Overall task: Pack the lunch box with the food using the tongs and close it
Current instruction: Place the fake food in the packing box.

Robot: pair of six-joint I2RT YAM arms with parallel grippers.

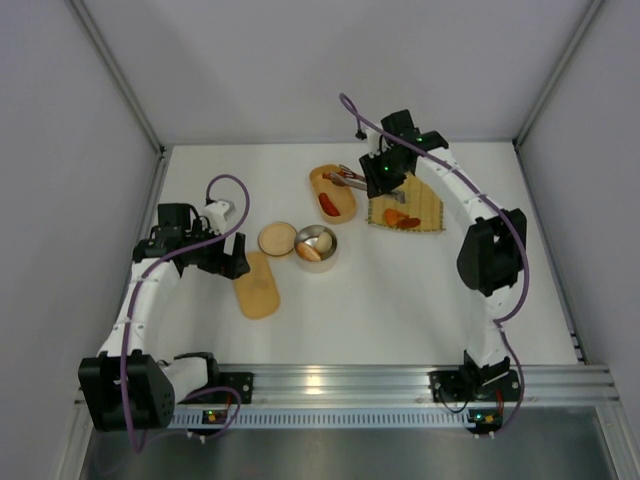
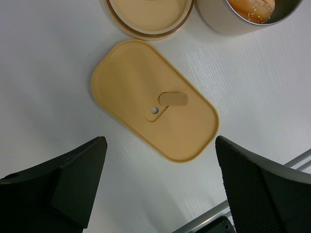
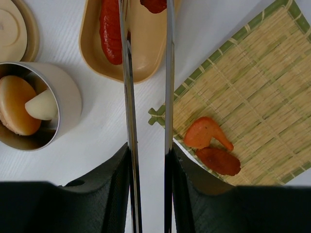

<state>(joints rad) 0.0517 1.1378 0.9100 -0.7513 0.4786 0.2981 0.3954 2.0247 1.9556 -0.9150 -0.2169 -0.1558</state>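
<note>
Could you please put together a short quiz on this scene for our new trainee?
1. True or false: the left gripper is open and holds nothing.
2. What does the right gripper hold? A spoon; B tongs; C nothing.
3. How many food pieces lie on the woven mat?
Key: 1 true; 2 B; 3 two.

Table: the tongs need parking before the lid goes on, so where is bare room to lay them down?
Widest bare patch: the table between the steel pot, bamboo mat and the near rail. Also free: the far-left corner, behind the round lid. Crowded: the middle, where oval lid, round lid, pot and lunch box sit close together.
</note>
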